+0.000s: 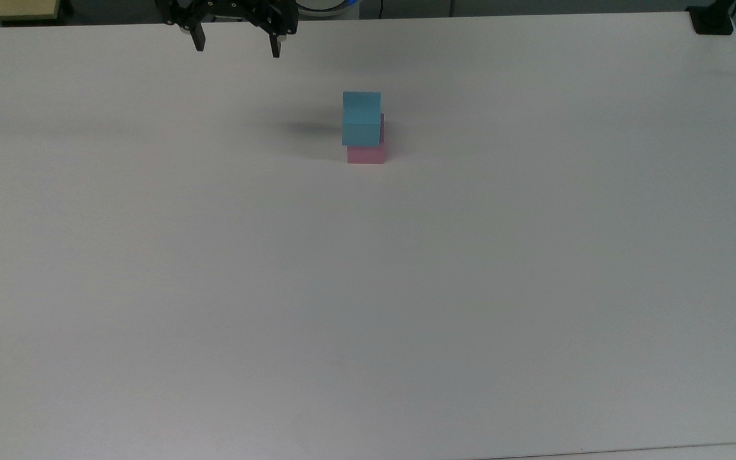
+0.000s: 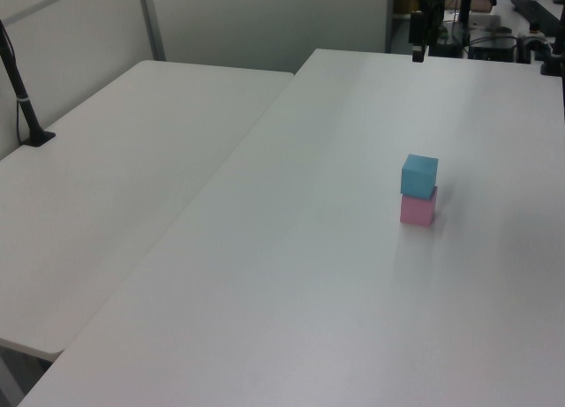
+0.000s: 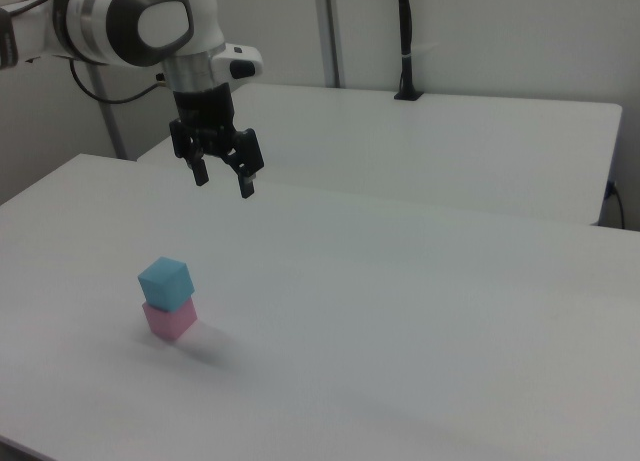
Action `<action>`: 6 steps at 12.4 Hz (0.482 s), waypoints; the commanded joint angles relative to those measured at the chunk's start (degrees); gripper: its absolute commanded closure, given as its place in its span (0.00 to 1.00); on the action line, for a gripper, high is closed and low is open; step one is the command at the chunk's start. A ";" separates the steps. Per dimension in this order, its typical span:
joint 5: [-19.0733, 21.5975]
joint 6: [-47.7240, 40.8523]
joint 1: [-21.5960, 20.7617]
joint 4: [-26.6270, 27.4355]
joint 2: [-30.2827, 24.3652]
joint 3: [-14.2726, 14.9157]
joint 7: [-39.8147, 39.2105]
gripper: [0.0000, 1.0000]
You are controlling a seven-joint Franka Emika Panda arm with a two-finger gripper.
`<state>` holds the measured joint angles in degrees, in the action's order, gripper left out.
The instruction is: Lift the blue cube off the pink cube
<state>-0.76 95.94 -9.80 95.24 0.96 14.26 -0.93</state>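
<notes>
The arm (image 3: pixel 120 21) is showing smooth white rounded shells with a grey oval cap and a dark band at the joint. Below it, the gripper (image 3: pixel 222 181) is looking all black and angular, with two slim tapering fingers (image 3: pixel 246 186).

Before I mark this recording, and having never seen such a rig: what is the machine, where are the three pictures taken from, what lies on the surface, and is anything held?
The machine is one white robot arm ending in a black two-finger gripper. All three cameras stand off the arm: the top view looks down on the table, and the left and right views look across it from opposite sides. On the white table sits a small light-blue matte cube stacked on a small pale-pink matte cube of about the same size; the blue one sits slightly askew on the pink one. The gripper hangs in the air near the table's far edge in the top view, well away from the stack. Its fingers are spread apart and hold nothing.
</notes>
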 commanded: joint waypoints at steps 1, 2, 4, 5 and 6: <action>1.03 -1.81 0.13 -1.02 0.18 -0.19 -0.56 0.00; 1.03 -1.81 0.05 -1.02 0.27 -0.19 -0.56 0.00; 1.03 -1.89 -1.61 -0.50 0.27 -0.19 -0.39 0.00; 1.11 -1.81 -2.58 -0.06 0.27 -0.11 -0.39 0.00; 1.12 -1.63 -4.59 0.90 0.44 -0.02 -0.21 0.00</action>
<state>-0.64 95.64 -11.36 95.39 1.08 13.93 -0.95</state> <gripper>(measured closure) 0.000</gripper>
